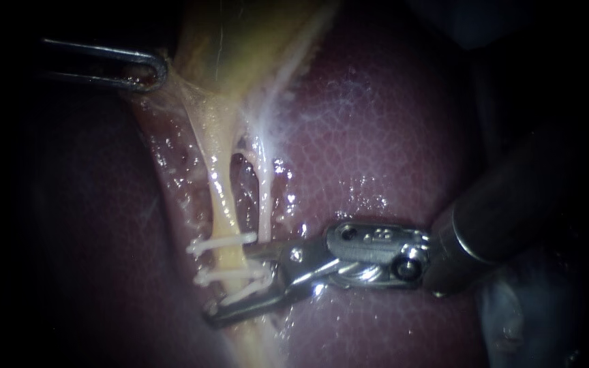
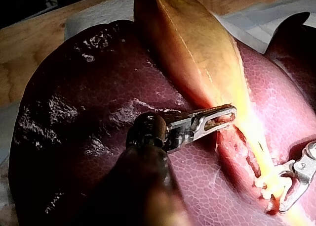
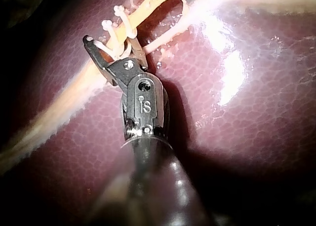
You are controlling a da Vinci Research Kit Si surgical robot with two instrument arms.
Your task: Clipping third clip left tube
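Two thin tubes run down from the gallbladder (image 1: 240,48) over the dark red liver (image 1: 376,157). The left tube (image 1: 223,211) is yellow and sits just beside the right tube (image 1: 264,197), which is paler.

2 white clips (image 1: 219,242) sit across the left tube, one under the other, close together. Our right instrument (image 1: 236,286) comes in from the right, low over the liver. Its jaws stand a bit apart, one on each side of the left tube, and grip the 3rd clip (image 1: 243,294). That clip lies across the tube just below the other 2, almost touching the lower one. In the right wrist view the jaws (image 3: 114,45) go round the tube right next to the 2 clips. We can't tell if the 3rd clip is snapped shut.

Our left instrument (image 1: 148,70) comes in from the left, up high, well apart from the clips. Its jaws are clenched on the edge of the gallbladder, w/ thin skin pulled tight below them. The left wrist view shows the same grip (image 2: 219,118).
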